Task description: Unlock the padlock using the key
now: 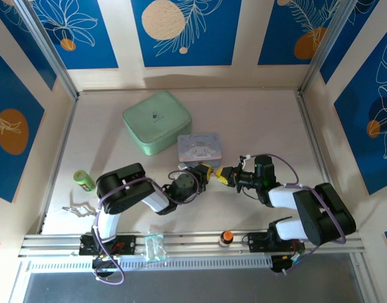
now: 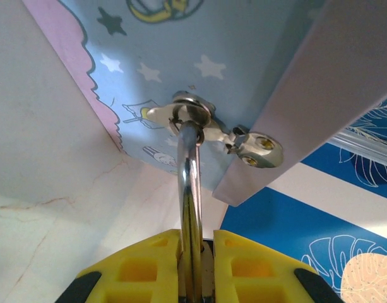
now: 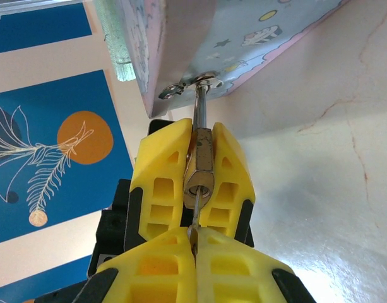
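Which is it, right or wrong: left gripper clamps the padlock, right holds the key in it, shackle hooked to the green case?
Last part wrong: right wrist view shows the shackle hooked through the hasp on the blue tin. Left gripper clamps the padlock, right gripper holds the key in it.

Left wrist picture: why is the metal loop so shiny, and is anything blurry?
Left wrist: light makes a bright streak down the padlock loop; the yellow fingers up close look slightly soft. Right wrist: the table has a pale sheen.
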`<action>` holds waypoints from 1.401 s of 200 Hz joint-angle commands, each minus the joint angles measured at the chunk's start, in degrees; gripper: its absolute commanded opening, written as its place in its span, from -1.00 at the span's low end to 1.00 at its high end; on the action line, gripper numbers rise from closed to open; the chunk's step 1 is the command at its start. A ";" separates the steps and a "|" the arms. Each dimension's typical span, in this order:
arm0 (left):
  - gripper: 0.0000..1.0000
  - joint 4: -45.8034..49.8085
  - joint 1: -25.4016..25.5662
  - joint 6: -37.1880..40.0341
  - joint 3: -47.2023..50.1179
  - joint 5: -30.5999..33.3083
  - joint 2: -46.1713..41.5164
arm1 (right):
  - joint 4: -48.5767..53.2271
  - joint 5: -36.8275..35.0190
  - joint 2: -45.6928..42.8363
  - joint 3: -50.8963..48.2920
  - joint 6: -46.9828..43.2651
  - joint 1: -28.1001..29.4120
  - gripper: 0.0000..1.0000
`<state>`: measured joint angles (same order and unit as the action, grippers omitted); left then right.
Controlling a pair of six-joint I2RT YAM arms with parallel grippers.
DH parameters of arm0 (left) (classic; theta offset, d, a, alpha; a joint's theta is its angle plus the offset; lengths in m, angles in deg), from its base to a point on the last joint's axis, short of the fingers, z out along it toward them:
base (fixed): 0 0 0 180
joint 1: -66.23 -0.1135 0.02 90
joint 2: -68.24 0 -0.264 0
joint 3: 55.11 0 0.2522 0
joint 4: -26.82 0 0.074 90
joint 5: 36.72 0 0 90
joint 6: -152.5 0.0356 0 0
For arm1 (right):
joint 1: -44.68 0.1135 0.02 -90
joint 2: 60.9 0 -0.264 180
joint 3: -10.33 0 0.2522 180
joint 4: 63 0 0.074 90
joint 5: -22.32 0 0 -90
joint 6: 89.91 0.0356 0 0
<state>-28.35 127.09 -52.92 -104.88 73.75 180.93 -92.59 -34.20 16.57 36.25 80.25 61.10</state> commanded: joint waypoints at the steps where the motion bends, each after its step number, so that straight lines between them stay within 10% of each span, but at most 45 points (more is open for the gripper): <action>1: -1.00 -11.76 1.54 0.09 -2.84 -4.21 -1.44 | -1.71 -1.12 3.08 0.24 2.72 0.17 -1.00; 117: -1.00 -11.76 1.54 -0.95 -4.46 -4.67 -1.29 | -11.49 -2.80 8.75 -2.66 9.75 1.31 -1.00; 280: -1.00 -11.76 1.63 -0.65 -5.55 -7.15 -1.12 | 2.88 -1.35 9.63 3.60 -4.56 1.30 -1.00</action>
<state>-27.10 126.30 -53.55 -105.87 75.11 181.71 -97.12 -35.06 22.49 37.48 78.55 61.91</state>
